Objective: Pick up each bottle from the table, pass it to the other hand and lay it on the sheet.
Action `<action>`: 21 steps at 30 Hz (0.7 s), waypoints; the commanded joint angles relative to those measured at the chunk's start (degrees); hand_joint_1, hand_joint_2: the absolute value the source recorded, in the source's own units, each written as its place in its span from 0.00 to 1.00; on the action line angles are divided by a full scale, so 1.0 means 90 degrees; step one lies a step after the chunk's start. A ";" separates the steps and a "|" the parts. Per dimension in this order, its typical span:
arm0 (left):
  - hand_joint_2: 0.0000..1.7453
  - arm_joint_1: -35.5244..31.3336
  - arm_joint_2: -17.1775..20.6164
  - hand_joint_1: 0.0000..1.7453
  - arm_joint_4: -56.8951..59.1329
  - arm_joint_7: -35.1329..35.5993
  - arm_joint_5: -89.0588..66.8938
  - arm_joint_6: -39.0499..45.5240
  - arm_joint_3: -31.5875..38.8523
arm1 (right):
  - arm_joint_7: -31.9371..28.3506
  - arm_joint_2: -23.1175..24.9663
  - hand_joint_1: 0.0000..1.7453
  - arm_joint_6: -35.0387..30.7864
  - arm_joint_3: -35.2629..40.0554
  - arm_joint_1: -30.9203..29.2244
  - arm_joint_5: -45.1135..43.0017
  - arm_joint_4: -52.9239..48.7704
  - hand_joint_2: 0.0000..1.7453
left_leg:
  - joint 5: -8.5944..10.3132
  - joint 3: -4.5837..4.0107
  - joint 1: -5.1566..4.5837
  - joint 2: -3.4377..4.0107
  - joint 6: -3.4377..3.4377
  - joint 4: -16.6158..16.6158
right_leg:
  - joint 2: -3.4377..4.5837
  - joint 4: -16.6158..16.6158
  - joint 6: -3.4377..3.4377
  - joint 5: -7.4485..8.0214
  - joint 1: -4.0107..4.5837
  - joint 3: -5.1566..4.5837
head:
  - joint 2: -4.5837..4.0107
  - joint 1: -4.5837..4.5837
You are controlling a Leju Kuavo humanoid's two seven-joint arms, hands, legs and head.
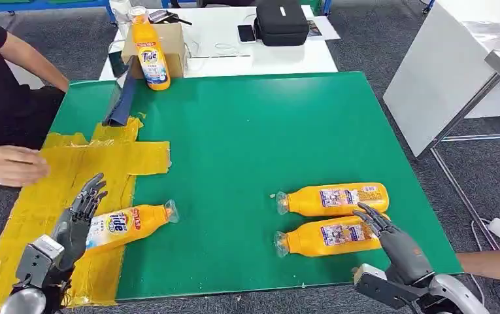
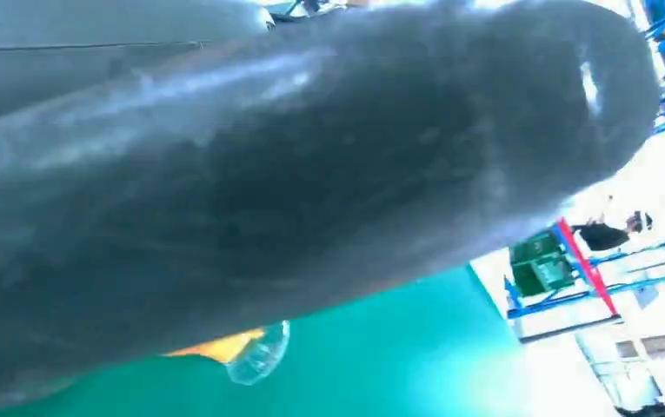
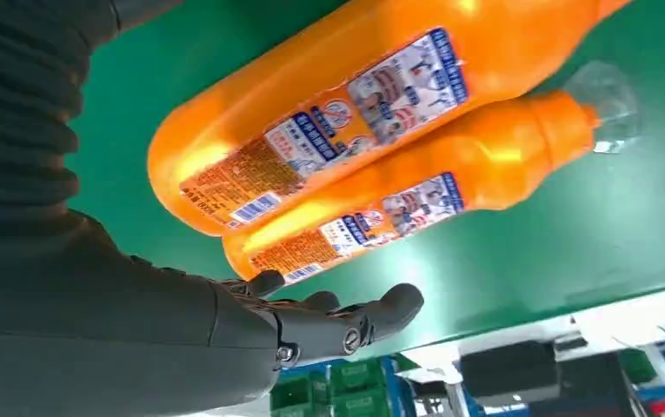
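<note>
Left hand: the left hand (image 1: pixel 80 219) is hovering with fingers spread, gripping nothing, beside the base end of the bottle on the sheet (image 1: pixel 129 224).
Sheet: the yellow sheet (image 1: pixel 57 176) is lying crinkled and taped under that hand, likely marking the drop zone.
Right hand: the right hand (image 1: pixel 391 239) is hovering empty with fingers apart over the base of the near bottle (image 1: pixel 329 237), apparently readying a grasp.
Far bottle: the far bottle (image 1: pixel 332 199) is lying just beyond its fingers, touching its neighbour.
Materials: glossy orange plastic, clear caps, smooth green counter (image 1: pixel 247 144).
</note>
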 commanded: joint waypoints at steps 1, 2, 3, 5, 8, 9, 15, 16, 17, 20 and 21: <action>0.00 -0.0102 -0.0249 0.00 -0.0085 0.0036 0.0043 0.0023 0.0004 | 0.0149 -0.0112 0.00 0.0069 0.0272 -0.0319 0.0167 0.0684 1.00 | -0.0001 0.0012 0.0003 0.0000 -0.0001 -0.0007 | 0.0014 -0.0008 -0.0007 0.0001 0.0001 0.0012 | 0.0000 0.0000; 0.00 -0.0105 -0.0246 0.00 -0.0085 0.0036 0.0047 0.0023 0.0003 | 0.0152 -0.0103 0.00 0.0071 0.0285 -0.0345 0.0170 0.0702 1.00 | -0.0006 0.0023 0.0004 0.0001 -0.0002 -0.0007 | 0.0022 -0.0010 -0.0010 -0.0002 0.0002 0.0024 | 0.0000 0.0002; 0.00 -0.0114 -0.0241 0.00 -0.0079 0.0036 0.0104 0.0006 0.0005 | 0.0161 -0.0109 0.00 0.0076 0.0335 -0.0434 0.0190 0.0774 1.00 | -0.0003 0.0016 0.0003 0.0003 -0.0002 -0.0007 | 0.0020 -0.0009 -0.0008 0.0000 0.0002 0.0016 | 0.0000 -0.0002; 0.00 -0.0130 -0.0218 0.00 -0.0067 0.0046 0.0110 0.0006 -0.0010 | 0.0173 -0.0137 0.00 0.0102 0.0408 -0.0552 0.0206 0.0868 1.00 | -0.0004 0.0020 0.0004 0.0006 -0.0002 -0.0007 | 0.0024 -0.0010 -0.0008 0.0000 0.0002 0.0020 | 0.0000 0.0000; 0.00 -0.0148 -0.0207 0.00 -0.0039 0.0054 0.0163 -0.0025 -0.0028 | 0.0206 -0.0204 0.00 0.0151 0.0499 -0.0625 0.0227 0.0933 1.00 | -0.0002 0.0013 0.0001 0.0004 -0.0001 -0.0007 | 0.0019 -0.0007 -0.0006 0.0001 0.0000 0.0011 | 0.0000 0.0000; 0.00 -0.0148 -0.0207 0.00 -0.0039 0.0054 0.0163 -0.0025 -0.0028 | 0.0206 -0.0204 0.00 0.0151 0.0499 -0.0625 0.0227 0.0933 1.00 | -0.0003 0.0027 0.0002 0.0002 -0.0002 -0.0012 | 0.0025 -0.0012 -0.0010 -0.0001 0.0000 0.0026 | 0.0000 0.0000; 0.00 -0.0222 -0.0195 0.00 -0.0011 0.0095 0.0244 -0.0023 -0.0101 | 0.0365 -0.0396 0.00 0.0272 0.0756 -0.0789 0.0319 0.1154 1.00 | -0.0004 0.0023 0.0004 0.0002 -0.0002 -0.0009 | 0.0025 -0.0012 -0.0010 -0.0002 0.0002 0.0024 | 0.0000 0.0000; 0.00 -0.0222 -0.0195 0.00 -0.0011 0.0095 0.0244 -0.0023 -0.0101 | 0.0365 -0.0396 0.00 0.0272 0.0756 -0.0789 0.0319 0.1154 1.00 | -0.0004 0.0023 0.0004 0.0002 -0.0002 -0.0009 | 0.0025 -0.0012 -0.0010 -0.0002 0.0002 0.0024 | 0.0000 0.0000; 0.00 -0.0222 -0.0195 0.00 -0.0011 0.0095 0.0244 -0.0023 -0.0101 | 0.0365 -0.0396 0.00 0.0272 0.0756 -0.0789 0.0319 0.1154 1.00 | -0.0004 0.0023 0.0004 0.0002 -0.0002 -0.0009 | 0.0025 -0.0012 -0.0010 -0.0002 0.0002 0.0024 | 0.0000 0.0000; 0.00 -0.0222 -0.0195 0.00 -0.0011 0.0095 0.0244 -0.0023 -0.0101 | 0.0365 -0.0396 0.00 0.0272 0.0756 -0.0789 0.0319 0.1154 1.00 | -0.0004 0.0023 0.0004 0.0002 -0.0002 -0.0009 | 0.0025 -0.0012 -0.0010 -0.0002 0.0002 0.0024 | 0.0000 0.0000; 0.00 -0.0228 -0.0189 0.00 -0.0008 0.0101 0.0244 -0.0019 -0.0110 | 0.0381 -0.0418 0.00 0.0294 0.0798 -0.0811 0.0338 0.1187 1.00 | -0.0001 0.0011 0.0001 0.0001 -0.0001 -0.0007 | 0.0015 -0.0008 -0.0005 0.0000 0.0000 0.0012 | 0.0000 0.0000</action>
